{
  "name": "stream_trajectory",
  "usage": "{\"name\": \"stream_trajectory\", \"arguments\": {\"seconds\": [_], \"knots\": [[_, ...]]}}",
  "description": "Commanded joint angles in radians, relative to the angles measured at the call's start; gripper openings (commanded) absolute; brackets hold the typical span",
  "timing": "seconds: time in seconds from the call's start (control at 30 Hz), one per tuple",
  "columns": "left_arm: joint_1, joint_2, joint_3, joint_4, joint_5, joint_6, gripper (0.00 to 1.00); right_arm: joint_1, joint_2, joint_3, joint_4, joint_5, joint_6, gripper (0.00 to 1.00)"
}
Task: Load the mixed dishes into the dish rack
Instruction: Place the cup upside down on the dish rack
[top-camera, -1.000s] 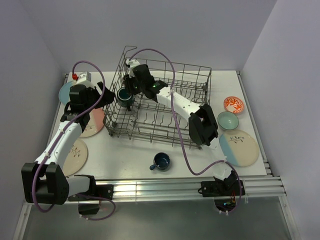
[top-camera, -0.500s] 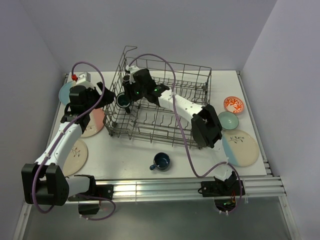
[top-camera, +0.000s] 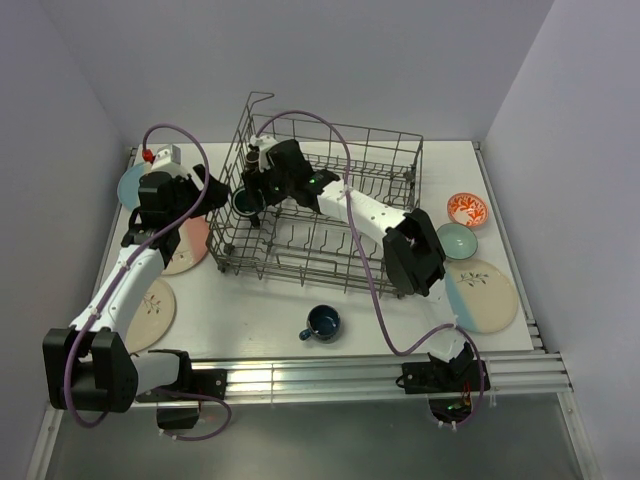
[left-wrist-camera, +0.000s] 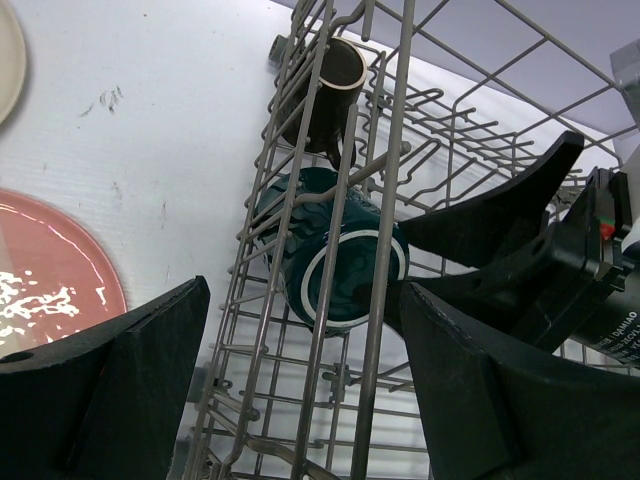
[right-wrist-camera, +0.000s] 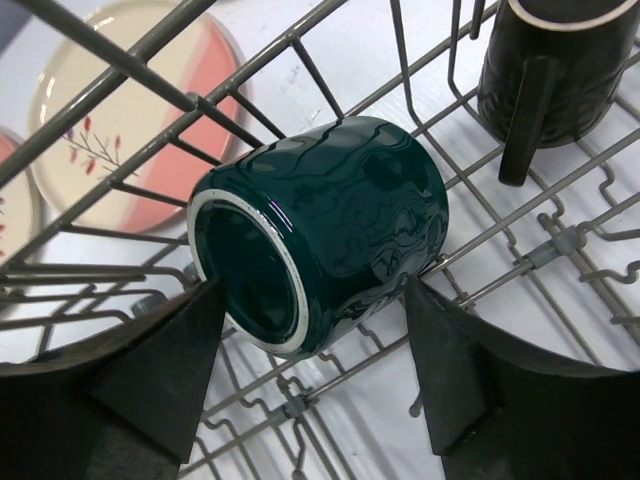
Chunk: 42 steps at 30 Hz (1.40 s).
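The dish rack (top-camera: 330, 205) stands mid-table. A teal mug (right-wrist-camera: 320, 230) lies on its side on the rack's floor wires at the left end, also visible from above as the teal mug (top-camera: 246, 202). My right gripper (right-wrist-camera: 315, 345) is open just behind it, one finger on each side, holding nothing. A black mug (right-wrist-camera: 560, 60) stands beside it in the rack's far left corner. My left gripper (left-wrist-camera: 300, 385) is open outside the rack's left wall (left-wrist-camera: 330, 250), looking through the wires at the teal mug (left-wrist-camera: 340, 260).
Outside the rack on the left lie a light blue plate (top-camera: 130, 183), a pink plate (top-camera: 190, 245) and a cream plate (top-camera: 150, 305). A blue mug (top-camera: 322, 323) sits in front. On the right are an orange-red bowl (top-camera: 467, 210), a pale green bowl (top-camera: 457, 240) and a blue-and-cream plate (top-camera: 480, 295).
My right gripper has opened and let go of the teal mug, which now rests on its side in the rack. The left arm has stayed still.
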Motion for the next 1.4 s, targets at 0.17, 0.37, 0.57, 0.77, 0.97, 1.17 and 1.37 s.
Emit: {"name": "stream_trajectory", "arguments": {"seconds": [0.17,0.37,0.57,0.77,0.97,1.17,1.37], "knots": [[-0.011,-0.008,-0.038,-0.098,0.031,0.013,0.84,-0.008,0.018,0.068,-0.002,-0.031,-0.117,0.83],[-0.011,0.004,-0.029,-0.1,0.034,0.014,0.84,-0.012,0.093,0.119,-0.011,-0.051,-0.152,0.81],[-0.013,0.023,-0.02,-0.102,0.037,0.019,0.84,-0.04,0.162,0.197,-0.057,-0.094,-0.109,0.68],[-0.013,0.061,-0.028,-0.082,0.054,0.015,0.84,-0.046,0.101,0.113,-0.045,-0.134,-0.049,0.59],[-0.013,0.075,-0.032,-0.069,0.063,0.011,0.84,-0.043,0.092,0.096,-0.098,-0.196,0.058,0.54],[-0.011,0.073,-0.035,-0.071,0.062,0.013,0.84,-0.046,0.118,0.139,-0.166,-0.218,0.158,0.52],[-0.011,0.07,-0.048,-0.065,0.062,0.01,0.84,-0.042,0.024,0.058,-0.097,-0.218,0.104,0.55]]}}
